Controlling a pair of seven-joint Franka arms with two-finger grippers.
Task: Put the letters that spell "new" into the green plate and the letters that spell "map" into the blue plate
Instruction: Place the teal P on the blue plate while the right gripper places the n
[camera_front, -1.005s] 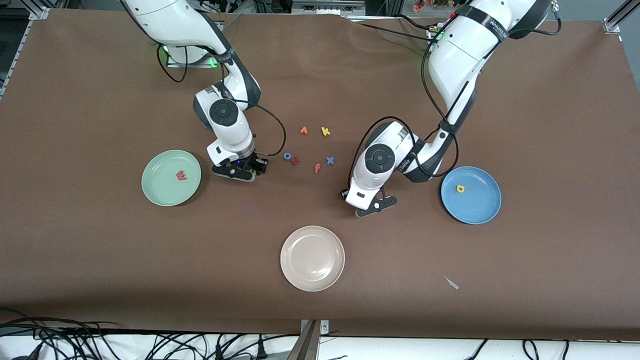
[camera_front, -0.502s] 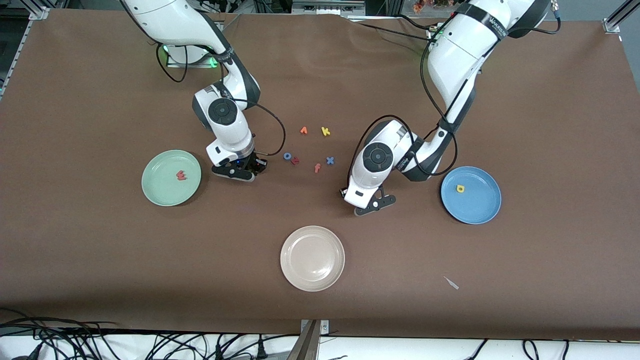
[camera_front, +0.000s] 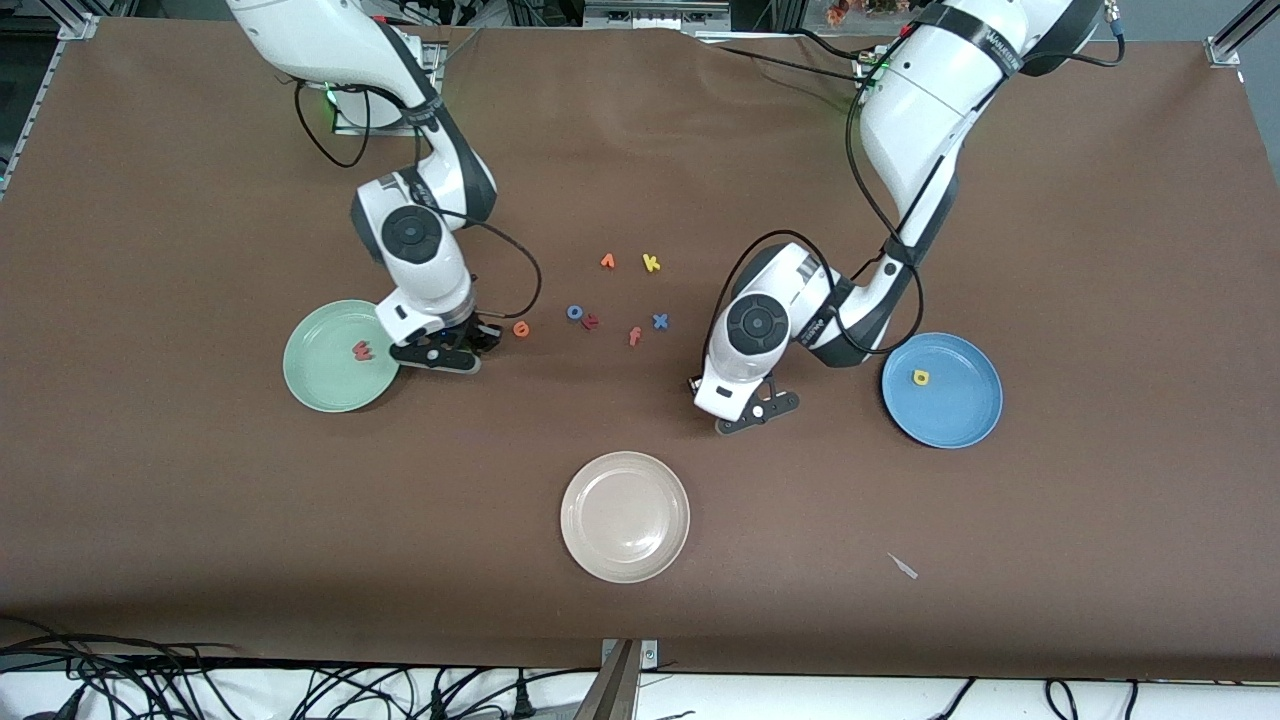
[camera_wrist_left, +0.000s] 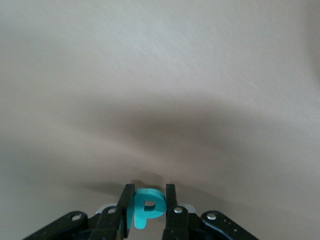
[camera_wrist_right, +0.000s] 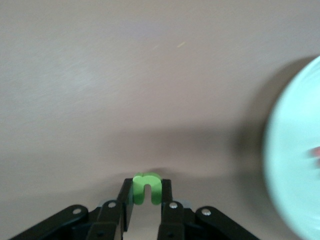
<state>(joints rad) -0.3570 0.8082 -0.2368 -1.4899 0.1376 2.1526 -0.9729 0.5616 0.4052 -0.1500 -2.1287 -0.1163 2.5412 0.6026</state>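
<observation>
My right gripper (camera_front: 440, 357) hangs over bare table beside the green plate (camera_front: 318, 375) at the edge toward the letter cluster. It is shut on the green n (camera_wrist_right: 146, 189), gripped between the fingers in the right wrist view; the plate (camera_wrist_right: 292, 150) shows pale beside it. The red w (camera_front: 361, 350) lies in that plate. My left gripper (camera_front: 748, 412) sits low over bare table between the cluster and the blue plate (camera_front: 965, 405), shut on the teal p (camera_wrist_left: 146, 206). The yellow a (camera_front: 921, 377) lies in the blue plate. The orange e (camera_front: 521, 328) lies on the table beside the right gripper.
Loose letters lie mid-table: blue o (camera_front: 575, 312), a red piece (camera_front: 591, 321), orange f (camera_front: 634, 336), blue x (camera_front: 660, 321), an orange v-shaped letter (camera_front: 607, 261) and yellow k (camera_front: 651, 262). A cream plate (camera_front: 625, 545) lies nearer the camera. A grey scrap (camera_front: 903, 566) lies near the front.
Both grippers have shut on their letters. The right arm has carried the n toward the green plate, uncovering the orange e. The left gripper has barely shifted.
</observation>
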